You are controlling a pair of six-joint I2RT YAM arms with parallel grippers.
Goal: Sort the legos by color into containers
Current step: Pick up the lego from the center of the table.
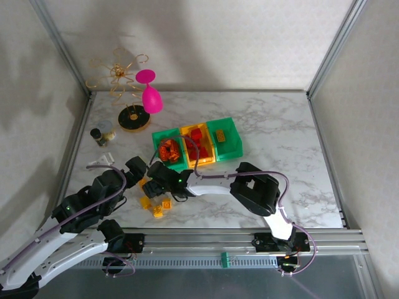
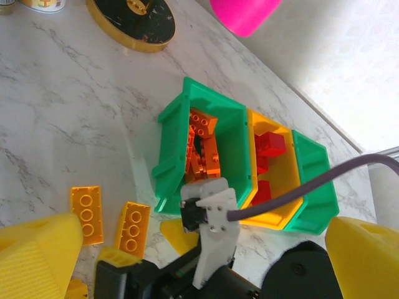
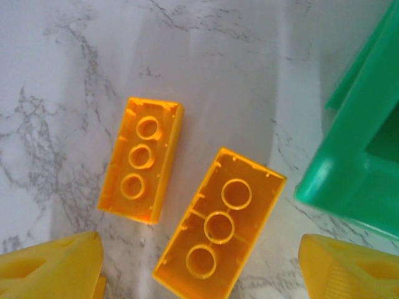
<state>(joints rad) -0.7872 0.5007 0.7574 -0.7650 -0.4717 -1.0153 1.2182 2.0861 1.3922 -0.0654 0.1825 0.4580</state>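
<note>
Three containers stand in a row mid-table: a green bin (image 1: 167,151) of orange legos (image 2: 202,146), a yellow-orange bin (image 1: 199,144) with red legos (image 2: 269,144), and a green bin (image 1: 225,137) with one yellow brick. Several yellow legos (image 1: 156,204) lie loose in front of them. My right gripper (image 3: 199,268) hangs open over two upturned yellow bricks. One brick (image 3: 219,224) lies between its fingers (image 3: 53,265), untouched; the other (image 3: 142,160) lies just beyond. My left gripper (image 2: 202,252) is open and holds nothing, just behind the right wrist and beside two yellow bricks (image 2: 132,227).
At the back left stand a black disc base with a gold wire stand (image 1: 134,118), a pink goblet-shaped object (image 1: 149,96) and a small glass jar (image 1: 100,136). A small white piece (image 1: 106,161) lies near the left arm. A metal frame borders the table.
</note>
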